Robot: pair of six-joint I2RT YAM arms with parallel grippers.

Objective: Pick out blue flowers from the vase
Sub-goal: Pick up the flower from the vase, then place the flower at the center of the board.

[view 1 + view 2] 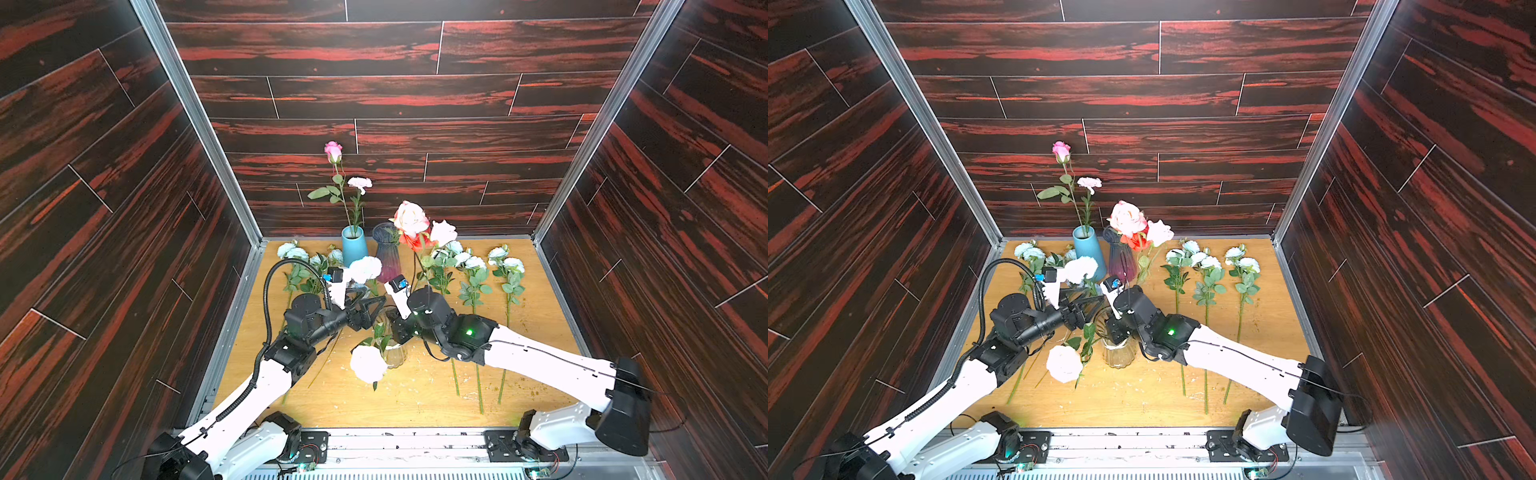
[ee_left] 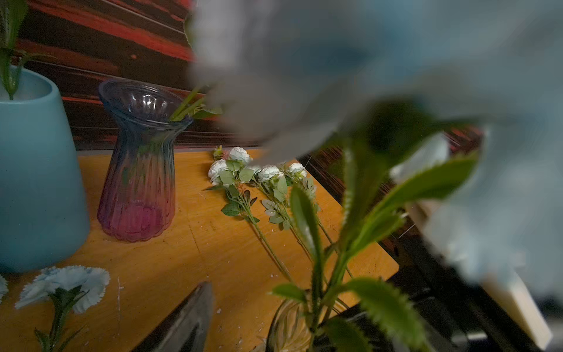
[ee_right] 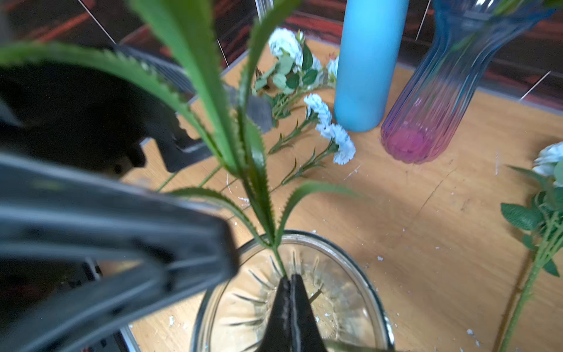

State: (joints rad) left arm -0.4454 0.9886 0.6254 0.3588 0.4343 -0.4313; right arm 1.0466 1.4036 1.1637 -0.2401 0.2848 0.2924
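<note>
Step in hand, as I read it: the grasp on a blue flower point(image 3: 259, 195) standing in the clear vase point(image 1: 1119, 357), lift not yet begun. The right gripper point(image 3: 288, 282) reached into the vase mouth, jaws pressed fully together on the thin green stem just below the lowest leaves. The left gripper point(image 1: 374, 303) sat near the vase mouth, jaws spread wide, nothing between them that I could see. The stem's long axis ran steeply upward out of the vase: cut end down inside the glass, head end up, serrated leaves fanning off it. Two large blooms stood clear of the table point(image 1: 415, 399): a near pale head point(image 1: 368, 363) hanging toward the front edge beside the vase, and a far pale head point(image 1: 365, 269) just ahead of the left wrist. I could not trace which one crowns the gripped stem. Two blue carnations point(image 3: 344, 146) lay flat by the blue vase point(image 1: 354, 245), so part of the job looked done. The next move probably calls for a pull along the stem's own axis, high enough for the cut end to clear the rim and slow enough that the leaves neither snag nor tip the glass.
</note>
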